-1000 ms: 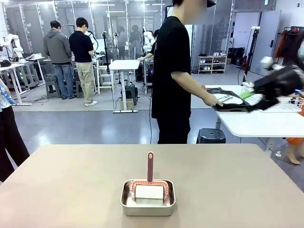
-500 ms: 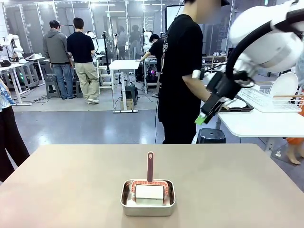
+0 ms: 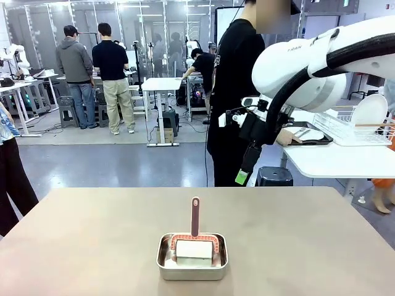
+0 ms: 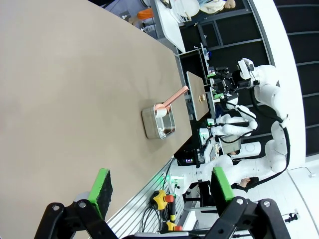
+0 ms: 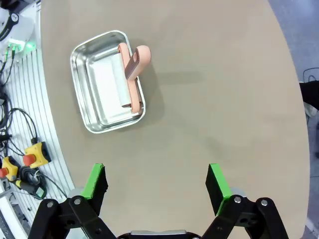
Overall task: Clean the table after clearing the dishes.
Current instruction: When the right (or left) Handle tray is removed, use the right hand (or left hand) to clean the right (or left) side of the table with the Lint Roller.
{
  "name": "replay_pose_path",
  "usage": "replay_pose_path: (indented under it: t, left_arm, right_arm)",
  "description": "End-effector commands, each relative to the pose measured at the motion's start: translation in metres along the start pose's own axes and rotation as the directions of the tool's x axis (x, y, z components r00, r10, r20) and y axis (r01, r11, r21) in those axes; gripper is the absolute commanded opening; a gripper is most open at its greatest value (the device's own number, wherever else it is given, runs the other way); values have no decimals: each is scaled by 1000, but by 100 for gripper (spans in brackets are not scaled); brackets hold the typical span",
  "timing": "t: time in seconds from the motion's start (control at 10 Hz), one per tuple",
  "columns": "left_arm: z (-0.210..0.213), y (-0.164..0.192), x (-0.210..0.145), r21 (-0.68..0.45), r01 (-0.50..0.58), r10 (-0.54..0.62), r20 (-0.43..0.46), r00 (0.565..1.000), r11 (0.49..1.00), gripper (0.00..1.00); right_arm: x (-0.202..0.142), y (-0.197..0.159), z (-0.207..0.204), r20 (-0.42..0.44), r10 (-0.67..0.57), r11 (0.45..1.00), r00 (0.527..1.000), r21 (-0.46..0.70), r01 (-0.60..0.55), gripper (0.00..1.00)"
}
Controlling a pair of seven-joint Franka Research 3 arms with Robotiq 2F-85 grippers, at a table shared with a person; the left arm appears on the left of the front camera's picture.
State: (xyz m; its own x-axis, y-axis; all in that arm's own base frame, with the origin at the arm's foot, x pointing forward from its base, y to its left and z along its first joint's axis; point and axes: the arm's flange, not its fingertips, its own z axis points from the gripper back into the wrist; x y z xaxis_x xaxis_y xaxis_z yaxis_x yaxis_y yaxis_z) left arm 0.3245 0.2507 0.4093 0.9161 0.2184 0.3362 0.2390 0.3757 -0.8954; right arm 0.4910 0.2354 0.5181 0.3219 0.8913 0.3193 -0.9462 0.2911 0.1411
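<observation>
Front view: my right arm (image 3: 308, 68) leaves most of the dark tray (image 3: 321, 141) on the white table (image 3: 333, 161) in view; the tray carries a white plate. Left wrist view: the pan (image 4: 148, 124) holds contents too small to make out.

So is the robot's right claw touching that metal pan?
Apart. The right wrist view shows the open right gripper hovering above, with bare table between it and the pan.
</observation>
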Motion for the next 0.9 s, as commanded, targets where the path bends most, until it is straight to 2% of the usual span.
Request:
replay_pose_path:
  t: [0.0,0.5,0.6,0.8]
  left_arm:
    - [2,-4,-1,10,-13,13,0,1000,1000,100]
    - [2,-4,-1,10,-13,13,0,1000,1000,100]
    - [2,-4,-1,10,-13,13,0,1000,1000,100]
    - [2,-4,-1,10,-13,13,0,1000,1000,100]
  right_arm:
    - [0,2,7,-11,-17,999,1000,27,17,100]
    - [-1,0,4,-10,-3,1000,1000,19,3,100]
    - [12,2,-9,-36,98,994,995,52,-96,100]
    - [38,0,-26,-63,194,978,979,89,-188,100]
